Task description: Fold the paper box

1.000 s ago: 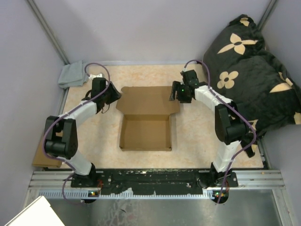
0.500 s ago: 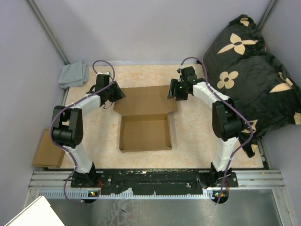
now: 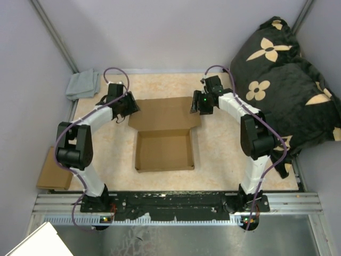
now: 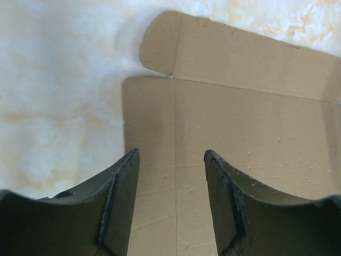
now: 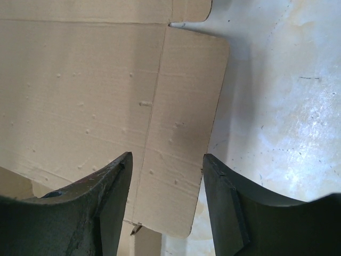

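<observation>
Right now my left gripper (image 4: 170,154) has its fingers spread apart with nothing pinched between them. Through the gap I look straight down on the paper box (image 4: 240,133): its flat lid panel lies beneath the tips, a crease runs under the gap, and a rounded side flap sits just beyond the fingers. My right gripper (image 5: 166,157) is likewise released, fingers apart, over the opposite end of that panel. A round-cornered flap lies under its gap, and the pale table (image 5: 277,106) shows past the right-hand finger. I cannot tell whether either set of tips touches the cardboard.

From above, the two grippers face each other across the lid panel, one at each end. The box's tray, walls upright, sits behind them toward the arm bases. Beyond the left arm a grey cloth (image 3: 82,84) lies in the far corner, and a smaller cardboard piece (image 3: 53,170) sits outside that arm's elbow. Outside the right arm rests a black flower-print cushion (image 3: 277,80).
</observation>
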You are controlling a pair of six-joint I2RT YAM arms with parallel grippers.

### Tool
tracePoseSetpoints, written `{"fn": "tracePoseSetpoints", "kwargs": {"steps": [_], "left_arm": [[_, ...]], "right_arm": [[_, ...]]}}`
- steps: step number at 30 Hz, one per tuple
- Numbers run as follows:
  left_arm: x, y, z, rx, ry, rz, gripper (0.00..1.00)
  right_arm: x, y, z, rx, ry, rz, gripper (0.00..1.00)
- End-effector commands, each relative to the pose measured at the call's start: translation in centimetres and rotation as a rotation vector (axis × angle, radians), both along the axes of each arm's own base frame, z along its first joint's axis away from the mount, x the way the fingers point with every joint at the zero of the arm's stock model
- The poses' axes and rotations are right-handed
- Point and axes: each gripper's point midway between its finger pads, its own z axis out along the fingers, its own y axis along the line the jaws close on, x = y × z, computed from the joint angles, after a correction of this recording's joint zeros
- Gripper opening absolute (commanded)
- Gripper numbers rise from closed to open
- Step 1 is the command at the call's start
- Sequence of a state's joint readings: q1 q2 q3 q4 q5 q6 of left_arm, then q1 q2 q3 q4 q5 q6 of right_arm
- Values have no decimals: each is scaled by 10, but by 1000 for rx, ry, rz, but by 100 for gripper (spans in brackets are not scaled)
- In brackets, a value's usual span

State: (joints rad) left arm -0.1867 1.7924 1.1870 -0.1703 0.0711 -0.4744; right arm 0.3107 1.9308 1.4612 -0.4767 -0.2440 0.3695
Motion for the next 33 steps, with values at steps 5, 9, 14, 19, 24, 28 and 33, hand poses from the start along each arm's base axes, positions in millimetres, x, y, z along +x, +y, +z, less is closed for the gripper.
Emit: {"fn": "tracePoseSetpoints", "kwargs": {"steps": [5,9,14,19,24,28,33], "left_arm": [[17,42,41,99,-100,123,56],[20,33,16,80,-24,71,51],[20,29,0,58,50,36,50],[21,18,1,12,36,-8,48],[15,8,-11,-28,74,-56,44],[11,1,-17,-58,86,-84,35],[11,-4,-17,-78,82,-112,22]], "right_arm": [[10,-1,32,8,-85,1,56],[9,-1,35,10,-85,7,56],[7,-3,37,5,-91,6,56],[6,-4,35,2,-87,4,56],[6,-4,34,3,-85,4,56],[4,-4,33,3,-83,5,56],[2,-4,37,6,-89,6,56]]}}
